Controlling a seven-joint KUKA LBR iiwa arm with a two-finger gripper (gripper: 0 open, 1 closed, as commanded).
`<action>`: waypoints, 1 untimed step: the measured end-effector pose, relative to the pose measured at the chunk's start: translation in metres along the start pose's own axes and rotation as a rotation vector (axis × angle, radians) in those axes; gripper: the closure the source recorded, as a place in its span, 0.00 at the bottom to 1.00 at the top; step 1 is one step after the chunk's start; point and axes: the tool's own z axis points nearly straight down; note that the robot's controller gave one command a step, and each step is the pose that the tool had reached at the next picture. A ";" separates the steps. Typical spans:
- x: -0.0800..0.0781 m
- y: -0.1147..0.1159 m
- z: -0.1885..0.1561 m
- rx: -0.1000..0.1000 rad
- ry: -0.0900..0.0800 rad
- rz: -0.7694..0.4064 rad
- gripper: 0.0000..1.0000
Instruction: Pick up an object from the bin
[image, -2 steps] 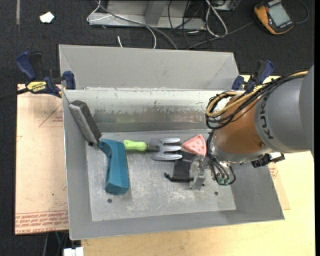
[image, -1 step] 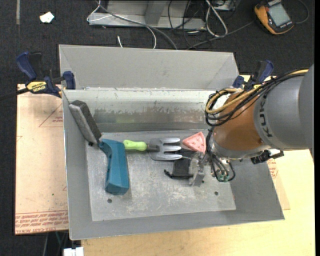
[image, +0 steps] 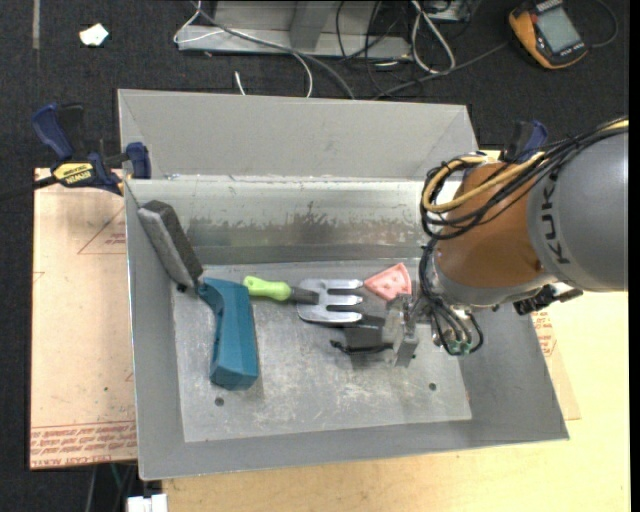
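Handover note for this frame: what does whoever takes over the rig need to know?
The tool is low in the right half of the bin, next to a small black piece; its grip cannot be judged.
A green-handled fork lies mid-bin, a pink wedge beyond the tool, a blue-handled scraper at left.
Done: nothing lifted yet. Left: grasp one thing, raise it clear.

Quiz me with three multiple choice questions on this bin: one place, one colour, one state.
1. The pink piece lies: A in the left corner; B beside the tines of the fork, near the gripper; C against the far wall.
2. The fork's handle is: A red; B green; C black.
3. The teal-handled tool: A lies on the bin floor; B stands upright; C hangs from the gripper.
Answers: B, it sits right of the tines; B, bright green shows; A, it rests on the floor.
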 end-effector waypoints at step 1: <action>-0.006 0.002 -0.067 -0.001 -0.008 0.039 1.00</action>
